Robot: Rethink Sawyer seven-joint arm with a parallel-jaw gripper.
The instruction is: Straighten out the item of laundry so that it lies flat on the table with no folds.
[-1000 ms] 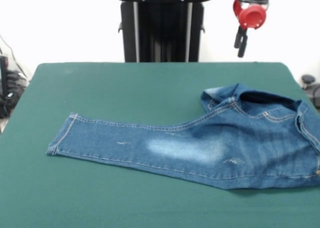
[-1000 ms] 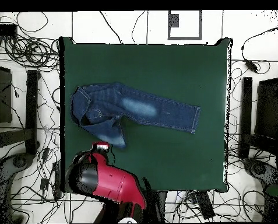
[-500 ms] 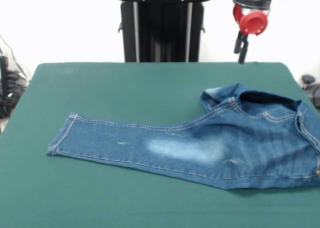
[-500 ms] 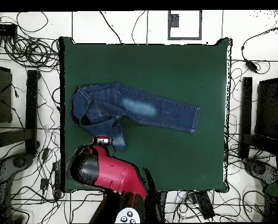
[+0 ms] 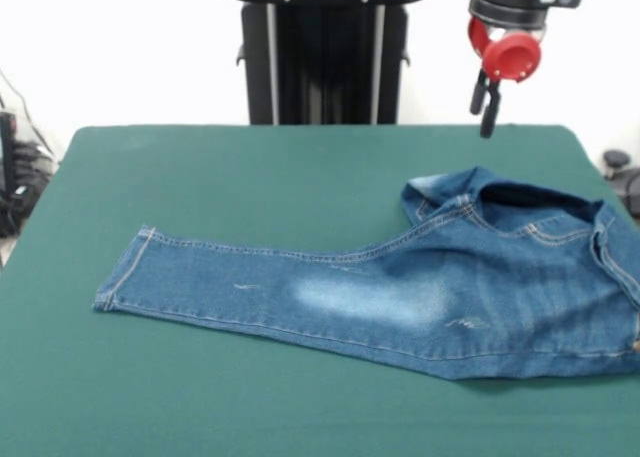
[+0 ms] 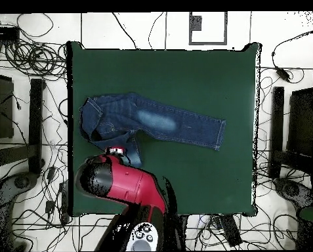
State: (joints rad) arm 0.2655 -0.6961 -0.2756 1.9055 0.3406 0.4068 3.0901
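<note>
The item of laundry, a pair of small blue jeans [image 5: 400, 292], lies across most of the green table's width. One leg stretches flat to the left and has a pale faded patch. The waist end at the right is bunched, with a fold of denim [image 5: 470, 192] turned over on top. From above, the waist end lies at the table's [image 6: 185, 72] left, and the second leg [image 6: 134, 152] is doubled back towards the near edge. My gripper [image 5: 487, 107] hangs in the air above the jeans' folded leg, holding nothing. The red arm [image 6: 123, 187] hides the gripper from above.
Cables cover the floor on all sides of the table [image 6: 27, 39]. Black stands flank it at left [image 6: 35, 125] and right [image 6: 277, 131]. A dark object [image 5: 616, 161] sits just past the table's right corner.
The gripper now appears a little lower in the front view. From above, the arm has crept towards the jeans' folded leg. The jeans have not moved.
</note>
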